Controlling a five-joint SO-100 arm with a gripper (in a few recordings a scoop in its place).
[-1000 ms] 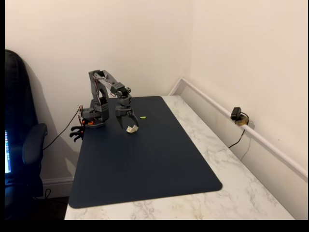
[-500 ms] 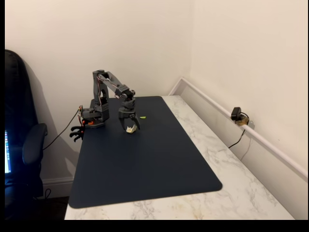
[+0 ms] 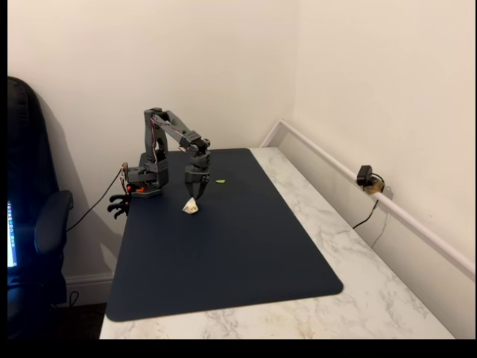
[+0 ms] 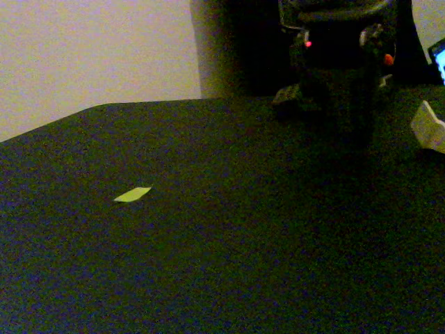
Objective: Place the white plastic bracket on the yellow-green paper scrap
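The white plastic bracket (image 3: pixel 191 206) lies on the dark mat (image 3: pixel 223 253) just in front of my gripper's tips; in another fixed view the bracket (image 4: pixel 428 126) sits at the right edge with no fingers around it. My gripper (image 3: pixel 195 194) points down at the mat, its fingers drawn together with nothing between them. The yellow-green paper scrap (image 3: pixel 220 180) lies flat on the mat a short way right of the gripper and apart from it. That scrap (image 4: pixel 132 194) also shows at the left, far from the bracket.
The arm's base (image 3: pixel 145 183) stands at the mat's back left corner. A white marble tabletop (image 3: pixel 350 253) borders the mat on the right. A small camera (image 3: pixel 365 177) sits on the wall rail. A dark chair (image 3: pixel 33 224) stands left of the table.
The jaws were open around the bracket and have closed. The bracket has shifted toward the front left and now lies outside the fingers.
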